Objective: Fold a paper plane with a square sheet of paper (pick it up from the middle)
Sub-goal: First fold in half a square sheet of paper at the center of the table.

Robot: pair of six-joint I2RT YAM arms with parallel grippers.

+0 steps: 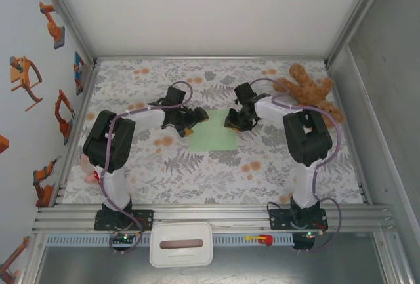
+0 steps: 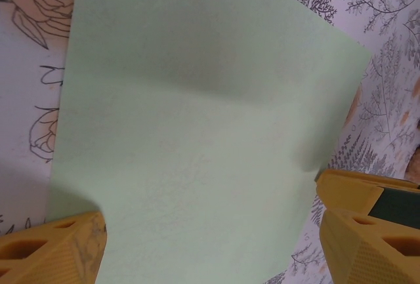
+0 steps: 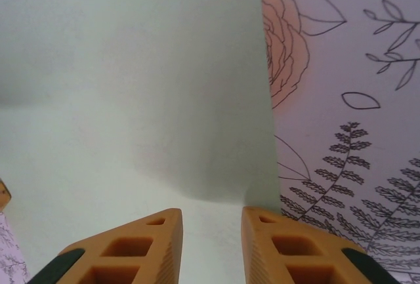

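Table [image 1: 262,166]: bare floral top on all sides of the square sheet of paper [image 1: 213,130], which lies flat. Teddy bear [image 1: 308,90] sits well off its far-right corner. My left claw [image 2: 207,208] is wide apart, straddling its left edge. My right claw [image 3: 211,215] is narrowly apart on its right edge, nothing clamped.

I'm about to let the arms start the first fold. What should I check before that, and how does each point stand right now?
1. Sheet of paper unfolded on the table: ok.
2. Left gripper open at the sheet's left edge: ok.
3. Right gripper pinching the sheet: not ok, jaws narrow but apart near its right edge.
4. Teddy bear apart from the sheet: ok.
5. Sheet's edge raised off the table: cannot tell.
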